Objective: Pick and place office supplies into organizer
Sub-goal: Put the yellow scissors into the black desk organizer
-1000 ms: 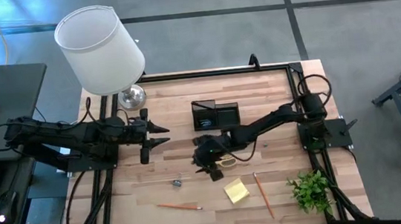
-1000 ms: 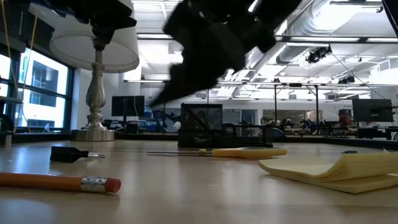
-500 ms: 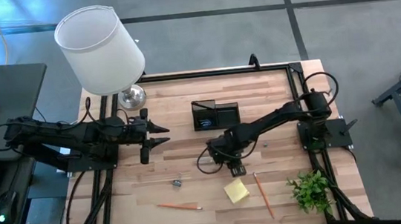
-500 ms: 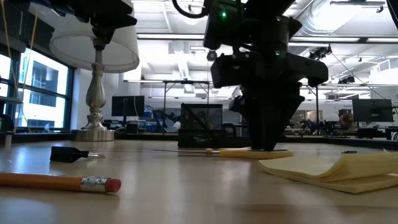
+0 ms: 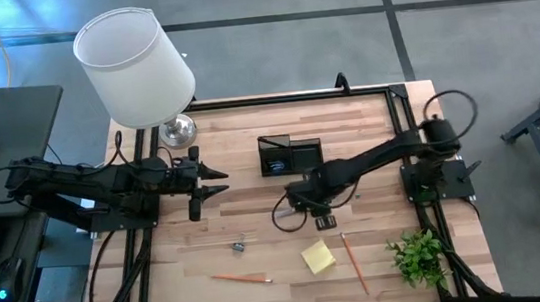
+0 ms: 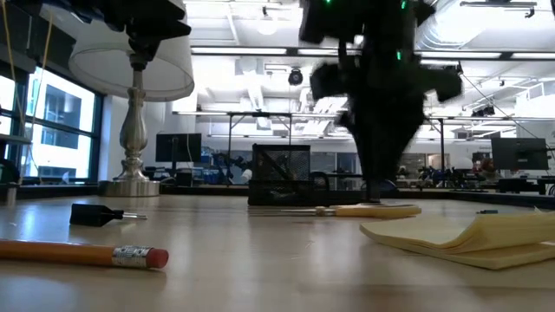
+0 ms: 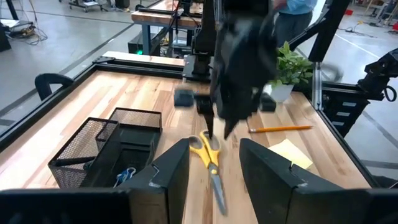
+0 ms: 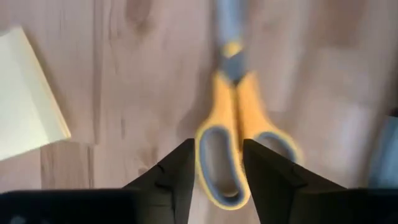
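Observation:
The yellow-handled scissors [image 8: 233, 130] lie flat on the table mid-right [image 5: 324, 223], blades toward the left arm [image 7: 210, 163]. My right gripper [image 8: 217, 171] points down over their handles [image 6: 375, 192] and is open, its fingers either side of one handle loop. My left gripper [image 7: 214, 165] waits open at table left [image 5: 221, 177]. The black mesh organizer [image 5: 291, 155] stands beyond the scissors [image 6: 282, 173], something blue inside [image 7: 126, 176]. The yellow sticky-note pad [image 5: 318, 257], two orange pencils [image 5: 242, 277] [image 5: 354, 261] and a black binder clip [image 5: 238, 245] lie nearer the near edge. My right gripper comes from above, pointing down, with one handle loop [image 8: 217, 155] of the scissors between its open fingers. I cannot tell whether a finger touches the loop. The scissors rest flat on the table.
The white-shaded lamp [image 5: 136, 70] stands at the far left corner. A small green plant [image 5: 420, 256] sits at the near right corner. A black cable loop [image 5: 282, 213] hangs by the right gripper. A person [image 7: 298, 6] stands beyond the table's right side.
My right gripper has moved toward the table's right edge, from beside the scissors' blades to above their handles, and has tipped to point straight down. The scissors have shifted toward the right edge along the table.

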Robot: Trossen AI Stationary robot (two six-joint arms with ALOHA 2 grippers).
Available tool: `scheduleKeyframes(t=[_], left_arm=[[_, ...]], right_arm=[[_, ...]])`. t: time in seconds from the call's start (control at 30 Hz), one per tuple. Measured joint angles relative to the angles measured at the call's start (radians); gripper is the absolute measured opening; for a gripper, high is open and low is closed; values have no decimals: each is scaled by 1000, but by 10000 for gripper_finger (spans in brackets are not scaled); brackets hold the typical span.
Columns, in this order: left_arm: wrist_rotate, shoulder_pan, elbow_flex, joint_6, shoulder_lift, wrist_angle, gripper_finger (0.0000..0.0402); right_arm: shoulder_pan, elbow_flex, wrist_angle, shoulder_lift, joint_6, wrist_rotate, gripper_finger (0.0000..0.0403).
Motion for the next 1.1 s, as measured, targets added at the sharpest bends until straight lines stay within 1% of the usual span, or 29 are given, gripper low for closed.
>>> scheduleKeyframes(t=[0.17, 0.27, 0.4, 0.53, 0.67, 0.83, 0.97, 1.1], left_arm=[[0, 0, 0, 0, 0, 1, 131], [0, 0, 0, -7, 0, 2, 131], [0, 0, 0, -10, 0, 2, 131], [0, 0, 0, -10, 0, 2, 131], [-1, 0, 0, -9, 0, 3, 131], [-26, 0, 0, -8, 3, 2, 131], [-27, 0, 0, -8, 3, 3, 131], [-27, 0, 0, -8, 3, 2, 131]], right_arm=[[30, 1, -33, -106, 61, 80, 121], [47, -12, -64, -131, 95, 132, 122], [52, -77, -67, -132, 114, 164, 121], [30, -181, 17, -132, 150, 195, 122], [-12, -258, 105, -132, 207, 168, 119], [-54, -309, 142, -132, 242, 161, 117], [-70, -321, 183, -132, 244, 131, 117], [-70, -307, 163, -133, 233, 124, 117]])
